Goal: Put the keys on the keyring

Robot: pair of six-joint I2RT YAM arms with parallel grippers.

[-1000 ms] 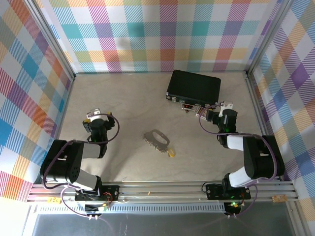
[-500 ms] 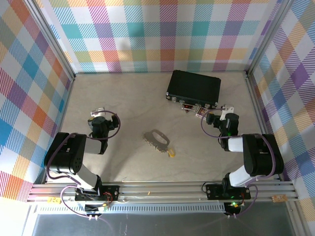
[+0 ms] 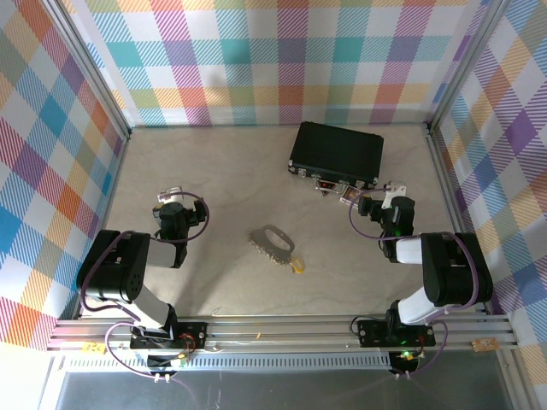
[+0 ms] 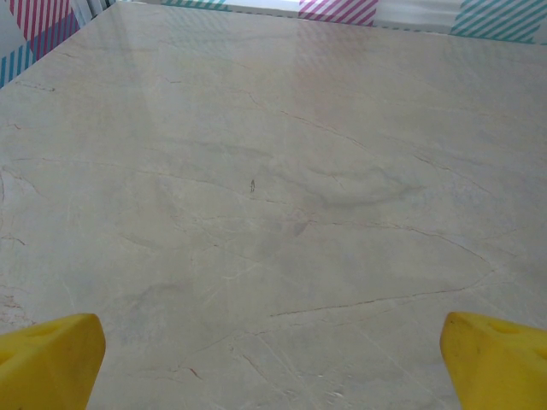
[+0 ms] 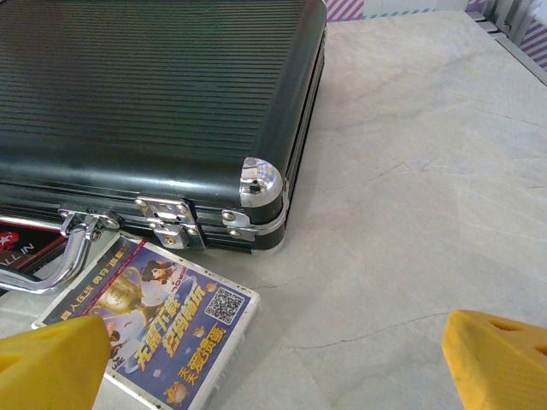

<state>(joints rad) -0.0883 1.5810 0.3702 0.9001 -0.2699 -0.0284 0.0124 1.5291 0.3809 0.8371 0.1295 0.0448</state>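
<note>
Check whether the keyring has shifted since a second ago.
No. The keyring lies in the same spot, just as far from the black case as before.

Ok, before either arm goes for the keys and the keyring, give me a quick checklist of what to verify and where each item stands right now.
1. Left claw open, nothing in it: ok.
2. Right claw open, nothing in it: ok.
3. Keyring lying free on the table, between the arms: ok.
4. Keys separate from the keyring: cannot tell, too small in the top view.
5. Yellow piece located, just beside the keys: ok.
6. Claws aimed at the keys: not ok; the left faces the table top, the right faces the case and a card.
</note>
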